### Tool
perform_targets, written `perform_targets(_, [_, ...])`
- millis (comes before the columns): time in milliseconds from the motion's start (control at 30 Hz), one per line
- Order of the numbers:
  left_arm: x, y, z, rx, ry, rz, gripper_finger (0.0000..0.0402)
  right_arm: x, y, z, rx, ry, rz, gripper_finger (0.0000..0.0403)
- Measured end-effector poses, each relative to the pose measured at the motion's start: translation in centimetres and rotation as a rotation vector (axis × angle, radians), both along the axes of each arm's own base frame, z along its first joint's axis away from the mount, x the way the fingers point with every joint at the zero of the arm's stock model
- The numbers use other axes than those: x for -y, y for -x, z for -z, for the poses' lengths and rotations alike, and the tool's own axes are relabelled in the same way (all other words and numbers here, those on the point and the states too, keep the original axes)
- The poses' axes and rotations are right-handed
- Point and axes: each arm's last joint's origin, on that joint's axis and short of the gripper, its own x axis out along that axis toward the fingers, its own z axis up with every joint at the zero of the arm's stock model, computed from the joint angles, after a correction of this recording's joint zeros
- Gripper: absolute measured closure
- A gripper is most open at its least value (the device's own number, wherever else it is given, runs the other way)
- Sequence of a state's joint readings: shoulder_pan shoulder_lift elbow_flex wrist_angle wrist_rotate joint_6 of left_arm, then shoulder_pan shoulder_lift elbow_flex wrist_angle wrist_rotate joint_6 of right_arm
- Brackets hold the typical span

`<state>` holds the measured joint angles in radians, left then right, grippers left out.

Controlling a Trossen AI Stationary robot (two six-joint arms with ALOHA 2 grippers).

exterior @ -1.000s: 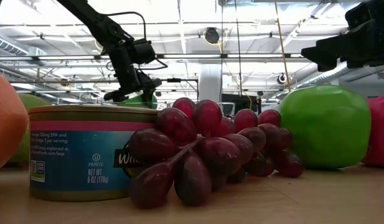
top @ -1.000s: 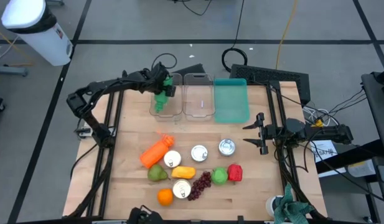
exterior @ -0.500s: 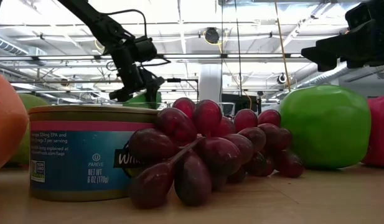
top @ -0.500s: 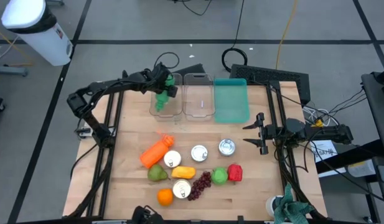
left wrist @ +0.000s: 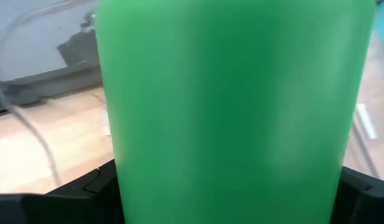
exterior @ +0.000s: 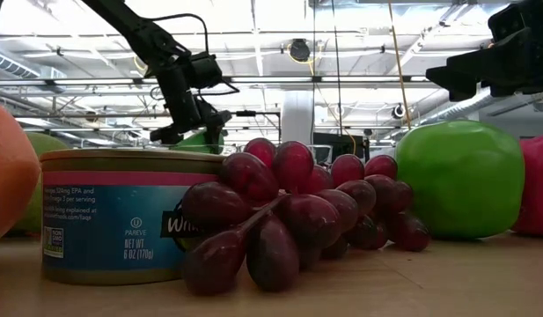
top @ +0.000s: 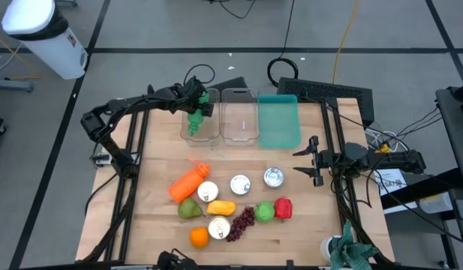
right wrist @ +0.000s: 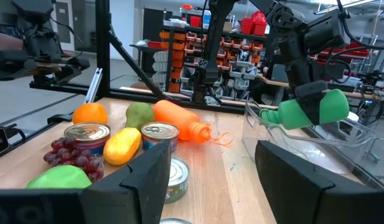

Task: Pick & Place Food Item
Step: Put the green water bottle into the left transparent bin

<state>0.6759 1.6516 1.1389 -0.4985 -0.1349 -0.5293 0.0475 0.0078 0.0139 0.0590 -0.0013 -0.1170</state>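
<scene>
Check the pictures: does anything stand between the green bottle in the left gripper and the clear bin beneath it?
Nothing visible does. The left gripper holds the green bottle over the leftmost clear bin, with only open space below it in the right wrist view. The right gripper waits far off, beside the cans.

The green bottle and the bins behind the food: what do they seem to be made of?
The green bottle, between the left gripper's fingers, looks like smooth matte plastic: uniform colour, soft sheen, no label. The two clear bins seem thin transparent plastic: the table shows through their walls, and the rims glint. The teal bin looks like translucent tinted plastic, though it could be a lid.
</scene>
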Motion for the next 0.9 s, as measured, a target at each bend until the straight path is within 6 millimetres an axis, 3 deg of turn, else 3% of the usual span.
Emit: perform_targets(900, [-0.02, -0.46, -0.35, -0.017, -0.112, -0.064, 0.0043, 0.00, 0.00, 0.00, 0.001, 0.000, 0.000, 0.0183])
